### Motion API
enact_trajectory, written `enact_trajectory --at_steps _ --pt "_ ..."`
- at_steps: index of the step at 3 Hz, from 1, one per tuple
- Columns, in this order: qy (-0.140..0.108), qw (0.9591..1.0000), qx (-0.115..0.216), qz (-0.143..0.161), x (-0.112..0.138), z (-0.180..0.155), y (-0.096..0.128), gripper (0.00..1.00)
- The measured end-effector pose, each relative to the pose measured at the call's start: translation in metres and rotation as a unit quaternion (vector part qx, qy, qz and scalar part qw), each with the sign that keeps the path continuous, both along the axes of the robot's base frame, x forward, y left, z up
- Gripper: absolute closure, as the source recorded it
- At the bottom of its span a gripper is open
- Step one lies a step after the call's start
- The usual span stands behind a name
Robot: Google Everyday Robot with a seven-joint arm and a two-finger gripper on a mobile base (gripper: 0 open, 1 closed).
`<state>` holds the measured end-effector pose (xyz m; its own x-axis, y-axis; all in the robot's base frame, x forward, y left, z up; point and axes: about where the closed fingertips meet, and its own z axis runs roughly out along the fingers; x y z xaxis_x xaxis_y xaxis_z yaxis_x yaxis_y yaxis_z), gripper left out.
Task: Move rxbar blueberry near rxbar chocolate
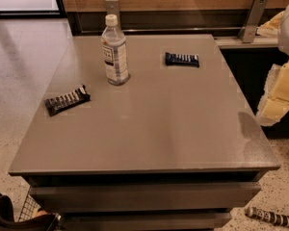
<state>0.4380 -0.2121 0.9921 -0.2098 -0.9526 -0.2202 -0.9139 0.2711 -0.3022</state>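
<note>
The rxbar blueberry [182, 59], a dark blue flat bar with white lettering, lies on the far right part of the grey table [149, 138]. The rxbar chocolate [66, 100], a black flat bar with white lettering, lies near the table's left edge, slightly angled. The two bars are far apart. Part of my white and yellowish arm [282, 93] shows at the right edge of the view, beside the table. My gripper is in view.
A clear water bottle [114, 52] with a white cap stands upright on the far left-centre of the table, between the two bars. A wooden wall with metal brackets runs behind. A striped object [269, 218] lies on the floor, lower right.
</note>
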Motion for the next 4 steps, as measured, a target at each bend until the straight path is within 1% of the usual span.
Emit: enact_trajectory --at_steps 1,2,3,4 --pt "-0.002 1.0000 0.001 0.000 0.001 0.001 0.000 0.00" --pt "-0.016 0.9995 0.028 0.001 0.025 0.002 -0.007 0.00" --pt "-0.067 0.9877 0.138 0.031 0.111 -0.001 -0.017 0.00" --pt "-0.091 0.9723 0.209 0.052 0.158 -0.008 -0.015 0.00"
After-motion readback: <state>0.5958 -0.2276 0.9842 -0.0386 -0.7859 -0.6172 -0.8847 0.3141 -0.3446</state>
